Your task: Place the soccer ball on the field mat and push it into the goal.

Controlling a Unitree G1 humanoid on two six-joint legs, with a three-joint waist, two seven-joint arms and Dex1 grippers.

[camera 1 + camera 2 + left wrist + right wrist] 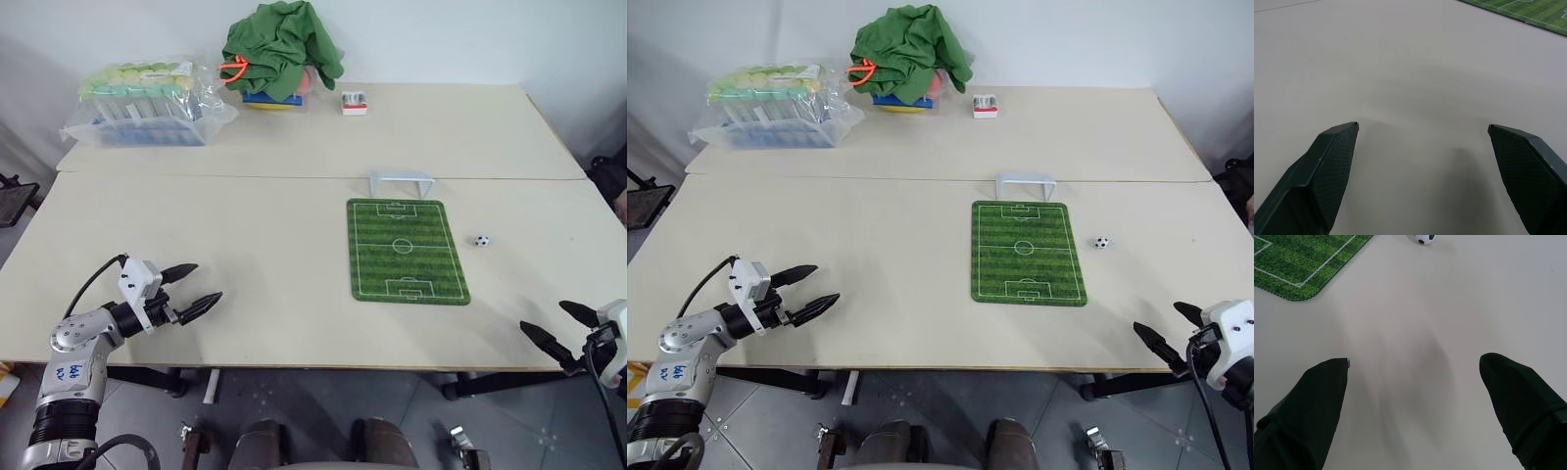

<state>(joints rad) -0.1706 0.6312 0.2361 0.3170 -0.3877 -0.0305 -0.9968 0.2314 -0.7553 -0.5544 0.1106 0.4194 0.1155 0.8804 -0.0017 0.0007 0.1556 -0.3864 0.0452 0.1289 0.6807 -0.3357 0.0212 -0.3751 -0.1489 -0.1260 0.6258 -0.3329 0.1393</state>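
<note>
Resting on the bare table (245, 245) just beside the right long edge of the field mat (407, 250), the soccer ball (481, 240) is sitting about level with the centre circle and not yet on the green. The mat is lying right of the table's middle, and the goal (401, 182) is standing at its far short edge, against the seam where a second table butts on.

Both arms are hovering over the near edge, well apart from everything. The right gripper (558, 329) is sitting at the near right corner with its fingers spread wide and nothing between them; the left gripper (192, 289) is likewise gaping and empty over the near left part.

Judging from this, the step in hand is fetching the ball, and the right arm is the closer one. Doing it well probably means coming down from above with the fingers straddling the ball, since it is tiny against those fingers and will roll away at any glancing touch. Closing slowly and centred should help. Setting it down on the mat in line with the goal mouth will likely make the later push a straight, gentle one.

At the far edge a green cloth (281, 44), a bag of tubes (147, 103) and a small red-and-white box (354, 103) are lying clear of the work.
</note>
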